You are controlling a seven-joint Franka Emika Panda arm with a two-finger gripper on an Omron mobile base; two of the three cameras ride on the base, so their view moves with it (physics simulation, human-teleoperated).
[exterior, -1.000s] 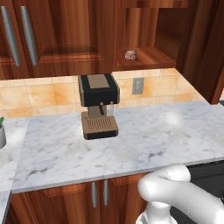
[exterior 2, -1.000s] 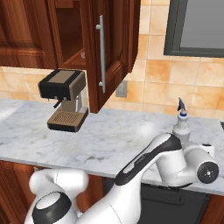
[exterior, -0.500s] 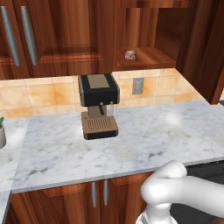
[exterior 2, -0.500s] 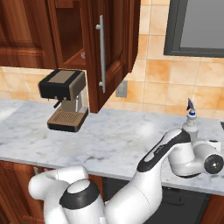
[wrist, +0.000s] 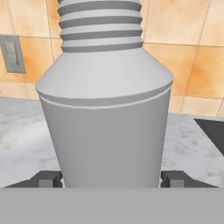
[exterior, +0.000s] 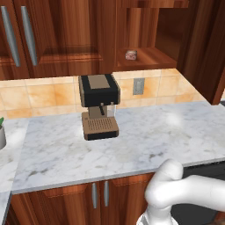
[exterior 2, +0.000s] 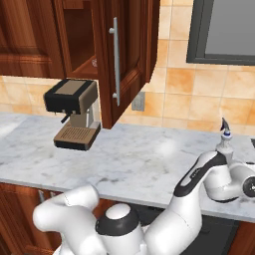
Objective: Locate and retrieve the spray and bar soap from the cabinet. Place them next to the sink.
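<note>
Fingers [wrist: 48,178] beside spray [wrist: 105,127] — grey, ribbed

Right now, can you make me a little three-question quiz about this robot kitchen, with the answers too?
1. True or false: the bar soap sits on the shelf inside the open cabinet.
2. What stands between the gripper fingers? A) the coffee machine, B) the spray, C) a cup.
3. Fill in: the spray is held over the marble ____.

Key:
1. True. The small pinkish block rests on the wooden shelf.
2. B. The grey bottle stands upright between the two finger tips, which sit one at each side of it.
3. Counter.
</note>
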